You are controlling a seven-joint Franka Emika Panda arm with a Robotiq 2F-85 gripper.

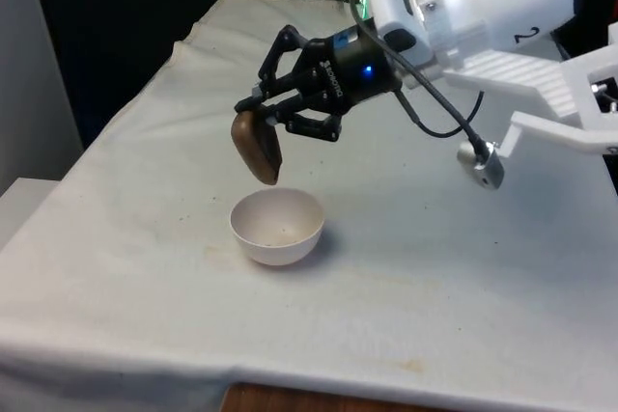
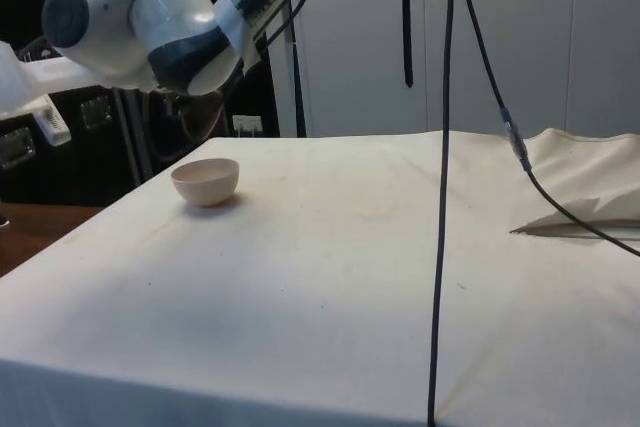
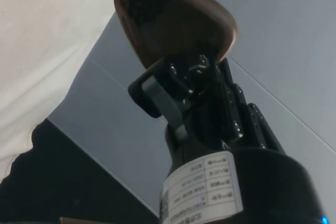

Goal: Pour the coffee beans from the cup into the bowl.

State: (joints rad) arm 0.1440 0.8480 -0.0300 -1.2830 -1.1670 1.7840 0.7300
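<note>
White bowl (image 1: 277, 226) nearest, upright on the cloth-covered tabletop (image 1: 435, 277), a few dark specks inside. Just above its rim, tipped steeply mouth-down: brown cup (image 1: 257, 148). Clamped on the cup's rim: black claw (image 1: 259, 115), fingers closed tight.

Brown cup (image 1: 256, 147), cream-white bowl (image 1: 277, 228)

Desk (image 1: 463, 267): open cloth around bowl (image 1: 277, 227); tilted cup (image 1: 257, 148) hung apparently just clear above its rim.
</note>
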